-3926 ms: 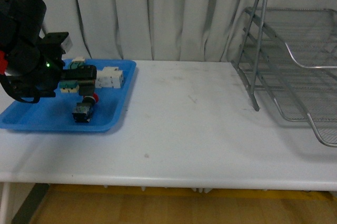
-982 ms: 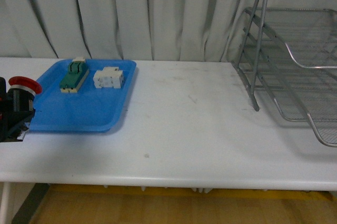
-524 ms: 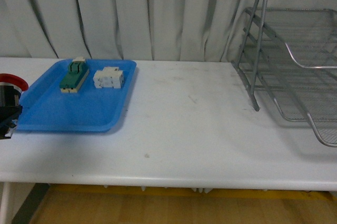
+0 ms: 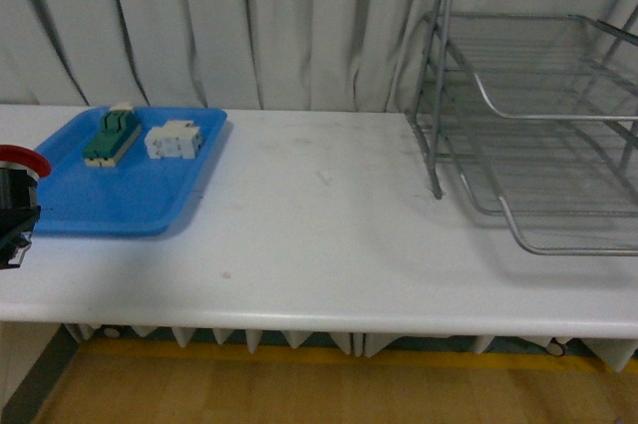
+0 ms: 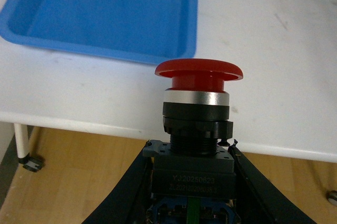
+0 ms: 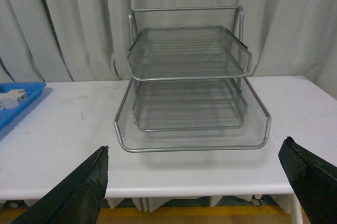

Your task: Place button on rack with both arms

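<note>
The button (image 5: pixel 198 109) has a round red cap on a black body. My left gripper (image 5: pixel 190 153) is shut on that body, one black finger on each side. In the front view the button (image 4: pixel 18 163) shows at the far left edge, cap up, just in front of the blue tray's near left corner. The rack (image 4: pixel 436 85), silver wire mesh with two tiers, stands at the right end of the table. In the right wrist view the rack (image 6: pixel 189 78) faces me with its tiers empty. My right gripper (image 6: pixel 200 182) is open in front of it, with nothing between its fingers (image 6: pixel 89 187).
A blue tray (image 4: pixel 120 200) lies at the table's left end, holding a green block (image 4: pixel 110 137) and a white part (image 4: pixel 171 140). In the left wrist view the blue tray (image 5: pixel 105 18) lies beyond the button. White table (image 4: pixel 319 234) stretches between tray and rack; curtains hang behind.
My left gripper has lifted the button out of the blue tray and drawn it back to the left edge. The whole scene now sits further left in the front view.
</note>
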Robot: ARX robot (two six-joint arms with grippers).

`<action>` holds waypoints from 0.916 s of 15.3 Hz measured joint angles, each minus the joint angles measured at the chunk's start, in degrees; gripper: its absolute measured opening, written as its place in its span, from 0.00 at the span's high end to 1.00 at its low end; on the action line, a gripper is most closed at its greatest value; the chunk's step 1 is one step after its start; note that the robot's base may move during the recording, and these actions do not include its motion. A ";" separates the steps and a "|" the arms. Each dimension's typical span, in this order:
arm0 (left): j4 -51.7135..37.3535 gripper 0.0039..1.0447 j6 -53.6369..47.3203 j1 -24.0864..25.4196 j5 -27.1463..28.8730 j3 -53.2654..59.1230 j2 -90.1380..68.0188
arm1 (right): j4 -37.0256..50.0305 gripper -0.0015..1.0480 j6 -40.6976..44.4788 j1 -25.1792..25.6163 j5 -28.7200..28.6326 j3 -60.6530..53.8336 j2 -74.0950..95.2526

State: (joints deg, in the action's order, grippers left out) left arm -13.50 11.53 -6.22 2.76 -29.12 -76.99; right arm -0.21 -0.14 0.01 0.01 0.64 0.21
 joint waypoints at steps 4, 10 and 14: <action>-0.46 0.66 0.07 0.07 -0.48 0.22 -0.20 | -0.02 0.06 0.00 0.00 0.00 0.00 0.00; 8.59 0.66 -4.61 -15.41 -1.77 -34.18 -24.15 | -0.02 0.06 0.00 0.00 0.07 0.00 0.00; 14.62 0.66 -7.74 -21.59 -4.00 -53.27 -34.93 | -0.02 0.06 0.00 0.00 0.04 0.00 0.00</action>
State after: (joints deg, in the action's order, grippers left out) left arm 1.13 3.79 -27.81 -1.23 -82.39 -111.92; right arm -0.23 -0.14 0.01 0.05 0.64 0.21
